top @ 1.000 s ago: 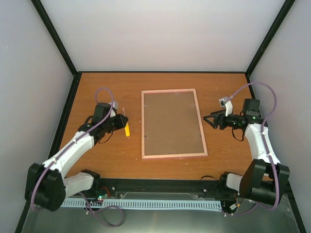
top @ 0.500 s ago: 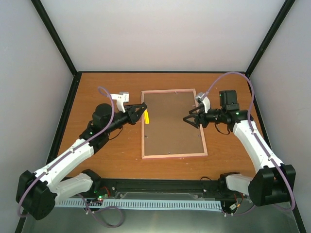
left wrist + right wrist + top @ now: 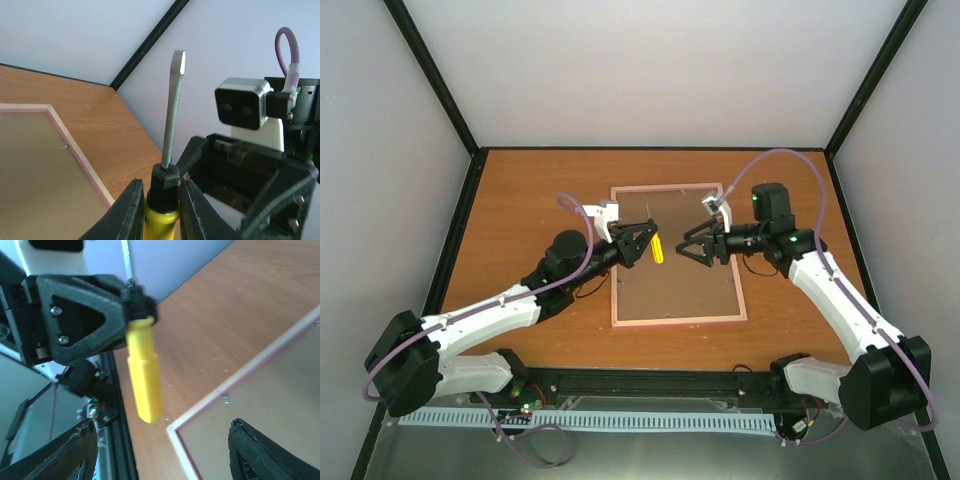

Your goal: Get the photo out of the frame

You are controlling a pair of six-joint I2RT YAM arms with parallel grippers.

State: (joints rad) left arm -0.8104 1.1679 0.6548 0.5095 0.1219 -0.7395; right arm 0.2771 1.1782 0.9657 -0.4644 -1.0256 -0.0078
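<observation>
L gripper [image 3: 648, 240] clamped on screwdriver [image 3: 657, 250], over mid frame [image 3: 675, 321]. R gripper [image 3: 684, 250] jaws wide apart, just beside, facing it. Frame face down below both, long axis near-far; photo hidden.

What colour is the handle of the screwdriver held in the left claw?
Yellow. The screwdriver handle shows best in the right wrist view.
</observation>
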